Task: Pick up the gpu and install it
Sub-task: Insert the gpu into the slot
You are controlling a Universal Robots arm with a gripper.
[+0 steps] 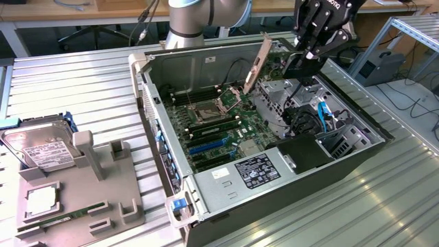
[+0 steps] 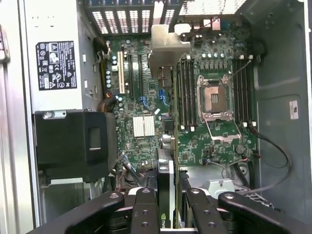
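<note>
The hand (image 1: 310, 51) is closed on the gpu (image 2: 165, 173), pinching the thin card across its two faces near one end. The card hangs over the open case (image 1: 205, 64), which lies on its side on the slatted metal surface (image 1: 82, 87), towards the surface's far edge. The card sits above the end of the case away from the vented rear wall (image 2: 122, 19) — raised well clear of the board and apart from the blue expansion slots (image 1: 205, 147).

The grip looks like the main risk. Most of the card's length and its silver bracket (image 2: 165, 46) reach out beyond the fingers. A downward push could pivot or slide the card in the hand instead of seating it.

The bracket appears to lean rather than stand plumb in the exterior view. If the card is tilted, its connector edge would meet a slot at an angle and jam or scrape the board.

The bracket must also slip in against the rear wall, and catching the lip there would lever the card sideways.

The blue cable (image 1: 322, 114) near the drive cage could snag a low pass — and a dropped card might land on the uncovered CPU socket (image 2: 214, 97)
</note>
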